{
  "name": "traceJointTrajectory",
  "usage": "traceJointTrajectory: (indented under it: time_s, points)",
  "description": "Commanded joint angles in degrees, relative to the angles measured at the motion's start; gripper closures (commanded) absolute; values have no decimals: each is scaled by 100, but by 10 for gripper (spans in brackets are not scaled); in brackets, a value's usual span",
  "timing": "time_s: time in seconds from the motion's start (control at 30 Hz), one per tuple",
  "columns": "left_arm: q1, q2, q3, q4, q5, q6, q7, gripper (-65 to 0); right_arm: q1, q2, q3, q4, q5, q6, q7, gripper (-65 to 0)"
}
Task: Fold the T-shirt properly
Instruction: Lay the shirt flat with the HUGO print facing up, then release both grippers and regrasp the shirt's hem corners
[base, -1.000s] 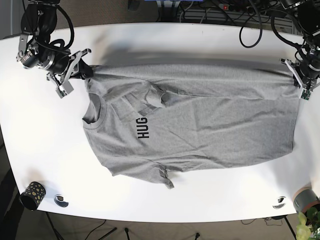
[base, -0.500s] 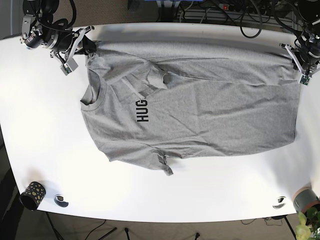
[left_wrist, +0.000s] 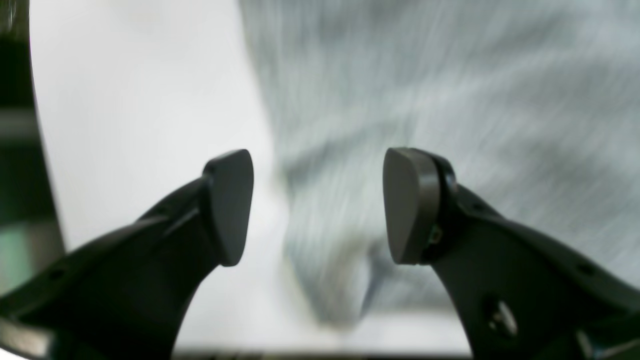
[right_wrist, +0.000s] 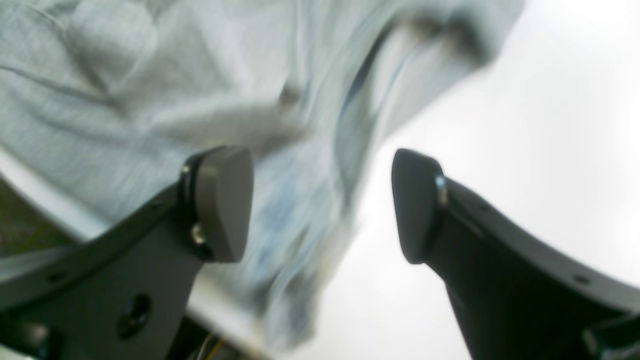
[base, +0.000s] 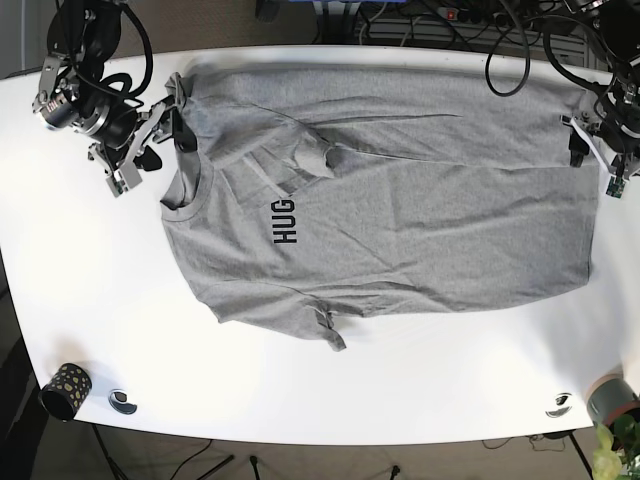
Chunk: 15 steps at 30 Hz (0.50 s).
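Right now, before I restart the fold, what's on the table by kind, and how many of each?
T-shirt: 1
Patterned dark cup: 1
Small round discs: 2
Grey pot, at the near corner: 1
Total: 5

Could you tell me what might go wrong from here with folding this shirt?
Both claws are open, the left claw at the hem corner and the right claw at the shoulder, so re-grasping could catch only one layer. The T-shirt has a sleeve bunched on its chest; folding now could trap that lump.
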<state>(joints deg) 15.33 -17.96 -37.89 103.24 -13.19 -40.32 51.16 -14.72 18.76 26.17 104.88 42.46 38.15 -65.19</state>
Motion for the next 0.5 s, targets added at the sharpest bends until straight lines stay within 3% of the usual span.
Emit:
traceJointTrajectory:
  time_s: [0.0,0.1,0.47]
  points:
    - [-78,-125,-57,98,-250,32,-47,-383,290,71,16,-233,-118,-4,62,-415]
    - [-377,-125,-57,80,-259,32,-47,-383,826,71,-11,-629,-294,-4,62,-415]
    - [-1292,7,-5,-96,374,32,-47,-383,2830,62,-327,-2827,-1076,49,167,-411]
